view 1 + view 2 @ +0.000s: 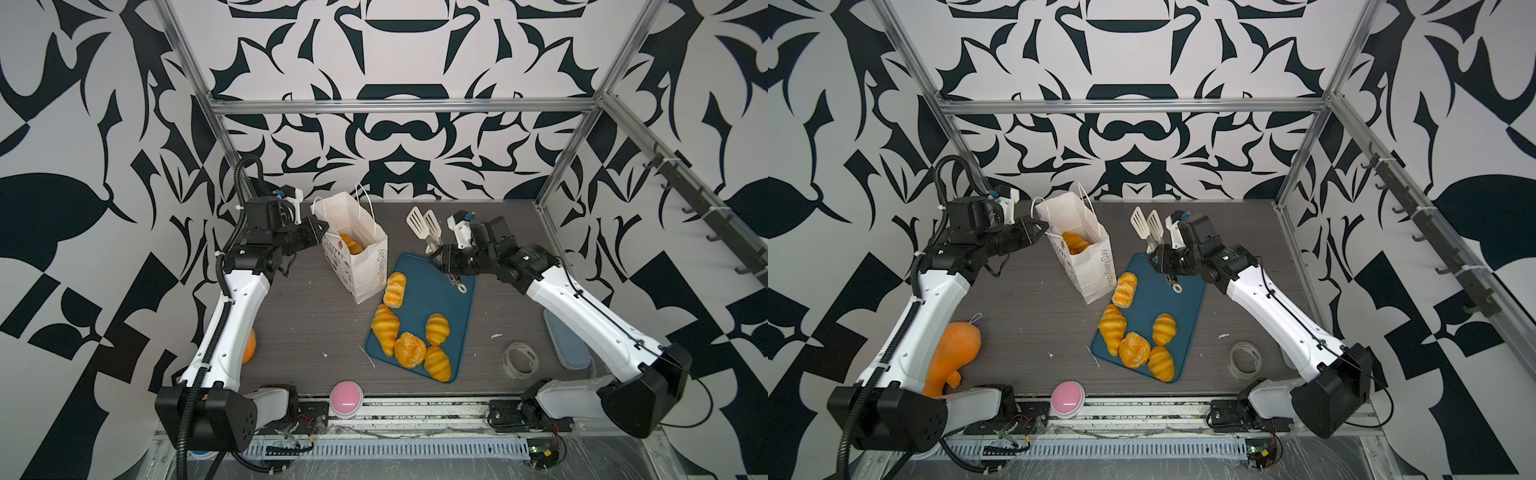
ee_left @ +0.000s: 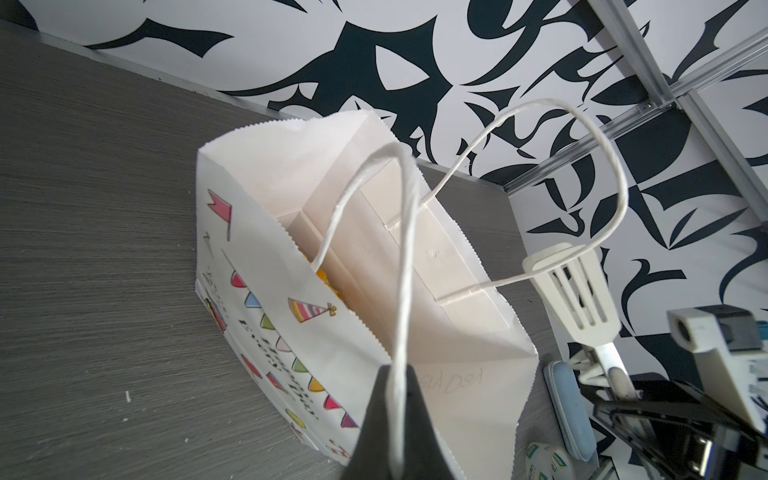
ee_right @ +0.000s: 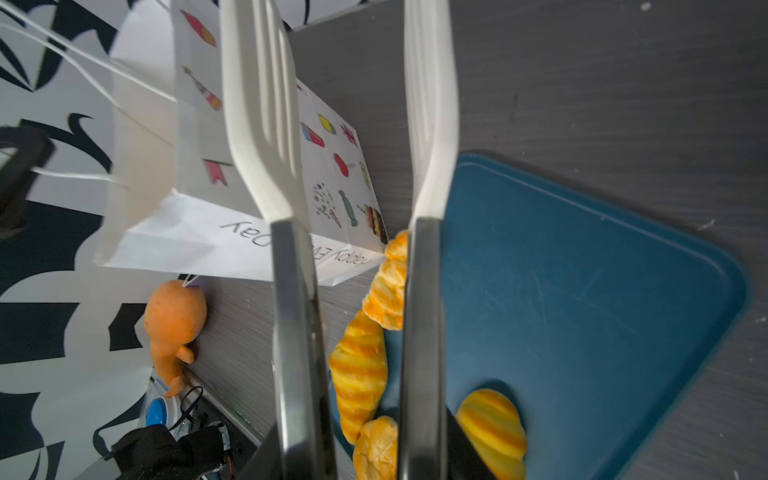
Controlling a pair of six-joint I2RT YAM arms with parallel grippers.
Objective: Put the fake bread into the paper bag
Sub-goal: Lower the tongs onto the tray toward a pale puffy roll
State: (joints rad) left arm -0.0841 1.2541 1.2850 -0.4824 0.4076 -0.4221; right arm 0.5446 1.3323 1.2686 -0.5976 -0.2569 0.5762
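Grey wood-grain table (image 1: 291,324). Paper bag (image 1: 365,266), upright, far centre; left gripper (image 1: 320,227) pinching its cord handle. Fake bread (image 1: 409,349): five pieces on blue board (image 1: 440,299), one seen inside bag. Right gripper (image 1: 440,254) holding white tongs (image 1: 420,224).

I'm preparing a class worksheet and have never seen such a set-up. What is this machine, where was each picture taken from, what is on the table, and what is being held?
It is a robot with two arms working over a table. Two pictures look down from above, side by side. The other two come from a camera on each arm's wrist. The left gripper is shut on a cord handle of the paper bag, which stands open with some bread already inside. The right gripper holds white tongs, open and empty. Five more pieces lie on a blue tray, some overhanging its edge. An orange toy, a pink button and a tape roll lie nearby.
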